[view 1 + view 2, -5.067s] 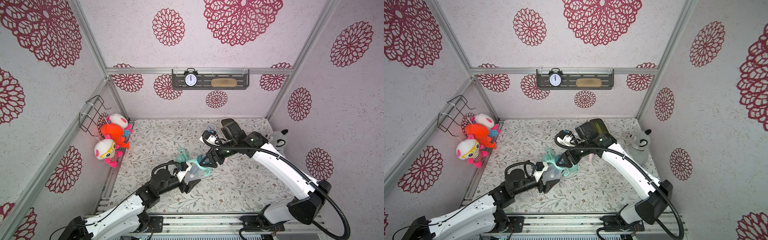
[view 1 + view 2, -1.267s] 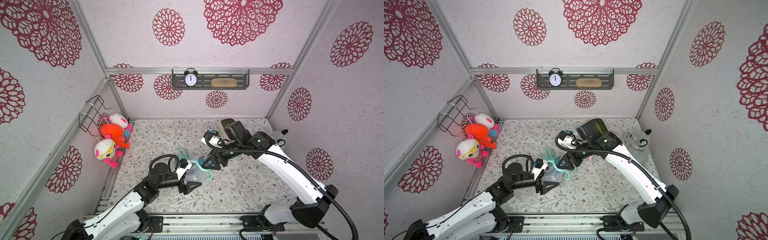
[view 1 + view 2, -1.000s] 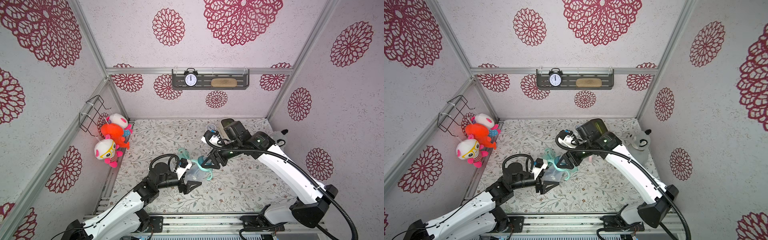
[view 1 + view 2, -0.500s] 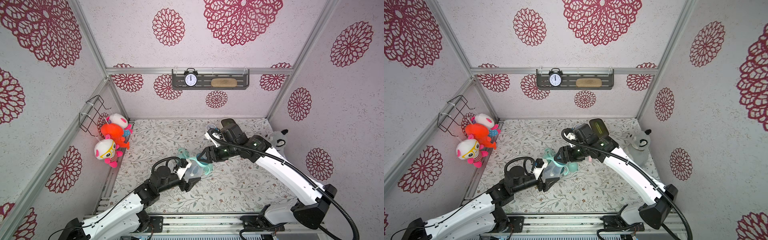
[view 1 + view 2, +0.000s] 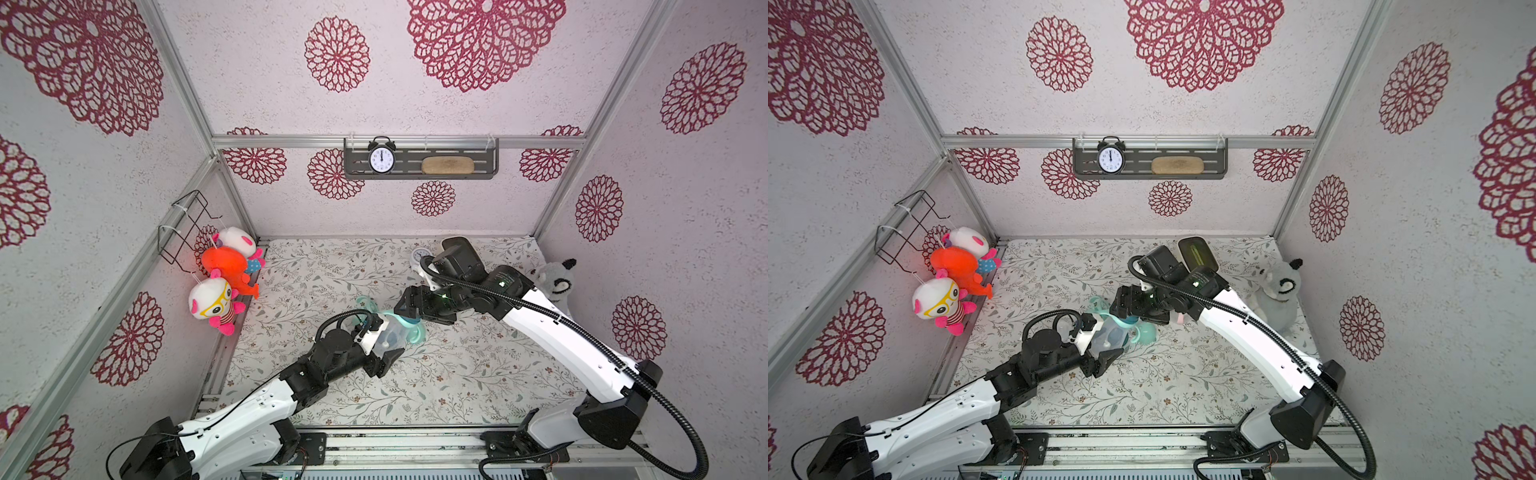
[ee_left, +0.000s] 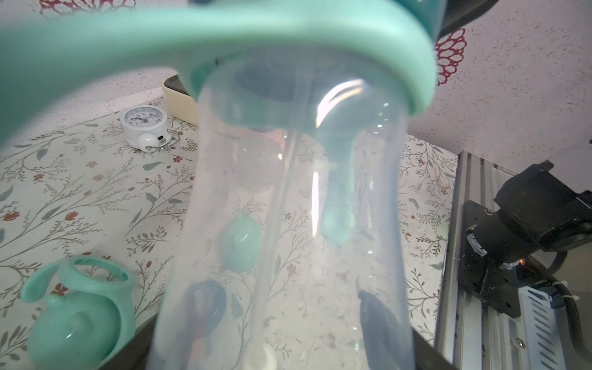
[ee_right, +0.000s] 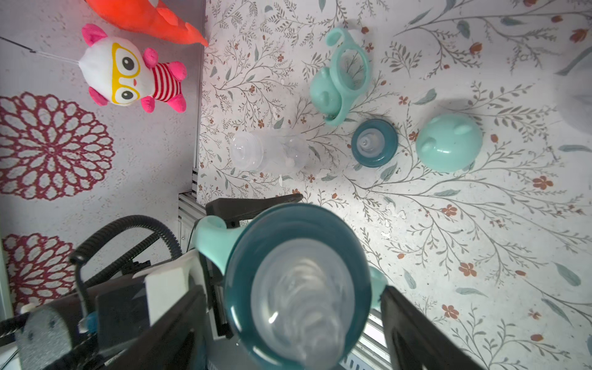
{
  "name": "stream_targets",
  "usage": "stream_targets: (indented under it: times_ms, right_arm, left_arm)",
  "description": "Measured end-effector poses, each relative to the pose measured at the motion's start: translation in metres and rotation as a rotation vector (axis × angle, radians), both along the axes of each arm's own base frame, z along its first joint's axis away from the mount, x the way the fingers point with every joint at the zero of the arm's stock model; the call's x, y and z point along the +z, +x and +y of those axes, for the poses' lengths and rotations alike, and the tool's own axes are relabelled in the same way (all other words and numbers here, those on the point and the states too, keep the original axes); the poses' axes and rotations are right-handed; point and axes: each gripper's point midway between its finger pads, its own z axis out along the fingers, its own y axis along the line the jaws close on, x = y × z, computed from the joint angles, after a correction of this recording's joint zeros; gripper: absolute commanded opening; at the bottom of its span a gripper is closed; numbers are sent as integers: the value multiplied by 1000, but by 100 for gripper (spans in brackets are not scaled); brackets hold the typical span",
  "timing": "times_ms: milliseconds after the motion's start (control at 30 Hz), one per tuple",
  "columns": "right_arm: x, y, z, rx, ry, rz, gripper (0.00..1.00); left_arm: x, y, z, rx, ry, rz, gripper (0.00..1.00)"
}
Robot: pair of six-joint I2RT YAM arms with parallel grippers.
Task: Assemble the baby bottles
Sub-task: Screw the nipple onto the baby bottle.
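At the centre of the scene I see my left gripper [image 5: 1103, 339] clamping the clear bottle [image 6: 288, 208], my right gripper [image 7: 293, 299] spread wide around its teal collar [image 7: 245, 259].

The bottle [image 6: 288, 224] is clear, glossy plastic, and its mint handle ring [image 6: 224, 38] is smooth and shiny. The counter [image 7: 448, 224] looks matt, flaking in spots. At nine o'clock hang fuzzy cloth toys [image 5: 212, 301].

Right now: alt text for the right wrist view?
A mint-handled bottle with teal collar and nipple fills the foreground, held by the left hand, between the right hand's open fingers. On the floral mat lie a clear bottle, handle ring, nipple collar and mint cap.
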Motion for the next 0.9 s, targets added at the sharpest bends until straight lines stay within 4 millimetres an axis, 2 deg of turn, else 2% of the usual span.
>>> stream_targets:
  times_ms: [100,200,300,533,700,900]
  right_arm:
    - [22,-3,-2,100,19,-120,94]
    - [42,-11,-5,222,41,-230,95]
    - [52,-18,-10,328,32,-324,95]
    - [41,-34,-17,491,54,-361,92]
    - [30,-44,-13,559,96,-321,88]
    - [27,-51,-7,602,140,-304,84]
  left_arm:
    - [2,-3,0,-31,-10,6,0]
    - [8,-9,0,-85,-40,16,0]
    - [17,-16,1,-142,-79,22,0]
    - [30,-35,-3,-263,-154,66,0]
    - [32,-46,-8,-327,-179,105,0]
    - [32,-52,-10,-358,-190,131,0]
